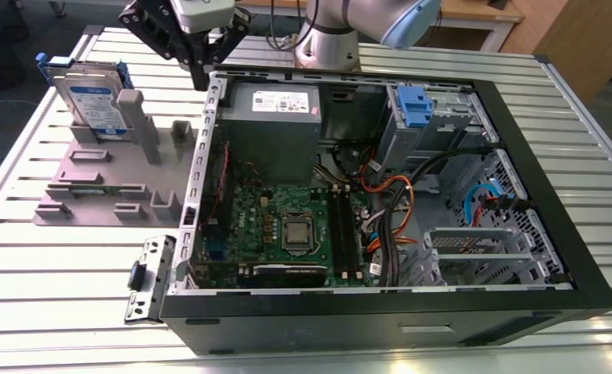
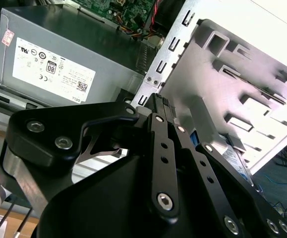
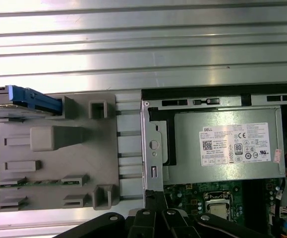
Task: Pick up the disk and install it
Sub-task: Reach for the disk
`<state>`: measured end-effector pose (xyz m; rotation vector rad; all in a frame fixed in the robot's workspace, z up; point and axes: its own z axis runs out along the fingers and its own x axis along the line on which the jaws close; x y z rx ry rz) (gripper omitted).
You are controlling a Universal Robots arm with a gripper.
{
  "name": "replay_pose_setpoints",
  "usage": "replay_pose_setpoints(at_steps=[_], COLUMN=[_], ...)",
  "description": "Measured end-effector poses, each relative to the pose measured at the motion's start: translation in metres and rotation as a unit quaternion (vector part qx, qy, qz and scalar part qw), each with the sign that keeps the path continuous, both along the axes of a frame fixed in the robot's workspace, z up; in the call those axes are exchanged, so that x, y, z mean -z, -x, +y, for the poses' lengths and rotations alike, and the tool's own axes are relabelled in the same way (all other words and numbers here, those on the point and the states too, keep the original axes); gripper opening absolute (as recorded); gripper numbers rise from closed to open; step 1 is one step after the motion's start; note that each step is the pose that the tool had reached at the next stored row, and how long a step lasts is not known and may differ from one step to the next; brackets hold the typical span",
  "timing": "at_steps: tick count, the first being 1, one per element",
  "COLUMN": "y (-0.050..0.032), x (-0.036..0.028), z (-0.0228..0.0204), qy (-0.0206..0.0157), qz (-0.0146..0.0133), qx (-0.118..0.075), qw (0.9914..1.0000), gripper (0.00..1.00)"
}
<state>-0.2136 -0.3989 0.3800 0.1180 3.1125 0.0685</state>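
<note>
Disk, silver with a white-and-blue label and a blue bracket, is shown standing on edge in a slot at the far end of a grey fixture on the desk. It lies below the hand and well apart from it, toward the exterior view's left, with the fixture's grey posts between the two. In the first wrist view the disk is seen edge-on from above as a thin strip capped by the blue bracket, so the top edge is the part offered to a grasp from above. The hand is held above the corner of the open computer case, just beside the grey power supply. Its fingers are judged to be closed on nothing, since the black linkages in both wrist views converge to a single tip with nothing held there. The disk is not yet grasped and is touched only by the fixture.
</note>
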Motion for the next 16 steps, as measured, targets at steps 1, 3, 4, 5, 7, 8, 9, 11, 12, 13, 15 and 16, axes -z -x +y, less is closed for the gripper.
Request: replay_pose_setpoints(at_steps=[1,3,4,5,7,8,9,11,12,13,15,16], y=[0.0002,0.0006,0.0007,0.0009,0.0013,0.0016,0.0018,0.0022,0.0024,0.0026,0.0033,0.0038], x=[0.0001,0.0002,0.0002,0.0002,0.0003,0.0004,0.0004,0.0005,0.0006,0.0006,0.0007,0.0008], z=[0.0,0.0,0.0,0.0,0.0,0.0,0.0,0.0,0.0,0.0,0.0,0.0], qy=[0.0,0.0,0.0,0.0,0.0,0.0,0.0,0.0,0.0,0.0,0.0,0.0], qz=[0.0,0.0,0.0,0.0,0.0,0.0,0.0,0.0,0.0,0.0,0.0,0.0], qx=[0.0,0.0,0.0,0.0,0.0,0.0,0.0,0.0,0.0,0.0,0.0,0.0], qw=[1.0,1.0,1.0,1.0,1.0,1.0,1.0,1.0,1.0,1.0,1.0,1.0], gripper=[0.1,0.1,0.1,0.1,0.1,0.1,0.1,0.1,0.1,0.1,0.1,0.1])
